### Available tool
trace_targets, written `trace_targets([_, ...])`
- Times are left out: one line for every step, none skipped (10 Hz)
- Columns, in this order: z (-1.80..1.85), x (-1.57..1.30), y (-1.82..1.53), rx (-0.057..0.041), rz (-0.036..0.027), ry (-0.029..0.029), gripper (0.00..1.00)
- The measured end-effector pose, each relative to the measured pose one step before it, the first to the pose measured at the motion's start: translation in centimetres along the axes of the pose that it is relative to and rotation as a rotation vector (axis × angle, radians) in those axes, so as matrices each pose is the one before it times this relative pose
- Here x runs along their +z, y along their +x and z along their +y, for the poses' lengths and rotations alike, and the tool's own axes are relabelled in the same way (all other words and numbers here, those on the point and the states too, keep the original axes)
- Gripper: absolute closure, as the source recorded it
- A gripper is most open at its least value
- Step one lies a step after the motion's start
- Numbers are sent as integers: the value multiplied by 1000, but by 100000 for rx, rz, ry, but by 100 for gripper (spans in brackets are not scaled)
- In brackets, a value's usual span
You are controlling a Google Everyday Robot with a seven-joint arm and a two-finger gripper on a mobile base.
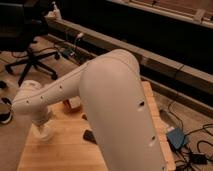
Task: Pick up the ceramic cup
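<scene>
My white arm fills the middle of the camera view and reaches down to the left part of the wooden table (pixel 60 155). The gripper (pixel 43 125) is at the arm's end, right over the spot where a pale round shape, the ceramic cup (pixel 45 134), shows on the table. The gripper's end merges with the cup, so I cannot tell whether it touches or holds it. Only the top of the cup is hidden by the gripper.
A black phone (pixel 89 135) lies on the table just right of the cup, half hidden by the arm. A bit of the red bowl (pixel 70 104) shows behind the arm. A black office chair (pixel 30 55) stands at the back left. A blue box (pixel 175 138) and cables lie on the floor at the right.
</scene>
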Motion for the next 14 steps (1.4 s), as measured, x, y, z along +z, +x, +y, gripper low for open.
trace_targets([-120,964,-584,476,415,46,37])
trace_targets([-417,1245,-308,2044,1274,366,44])
trace_targets([-609,1330,-104,2559,2383,78,53])
trace_targets([-185,1833,330,2138,5132,-1780,66])
trace_targets([30,1194,365,391,4234,-2138,74])
trace_targets([461,773,112,-440,4328,-3483,84])
trace_targets([-96,-148,-219,246,2215,-2632,95])
trace_targets([-310,-1524,-587,892,-1025,-1904,100])
trace_targets([-217,-1846,-458,1059,-2107,-1116,100])
trace_targets([-625,-4112,-206,3156,-4745,-614,100])
trace_targets([-439,-1967,126,2202,-2146,-13,100])
trace_targets([-956,-2788,408,3593,-3241,-80,100])
trace_targets([-660,-2204,477,2573,-2614,13,100])
trace_targets([-402,-2189,463,2112,-4204,-756,100])
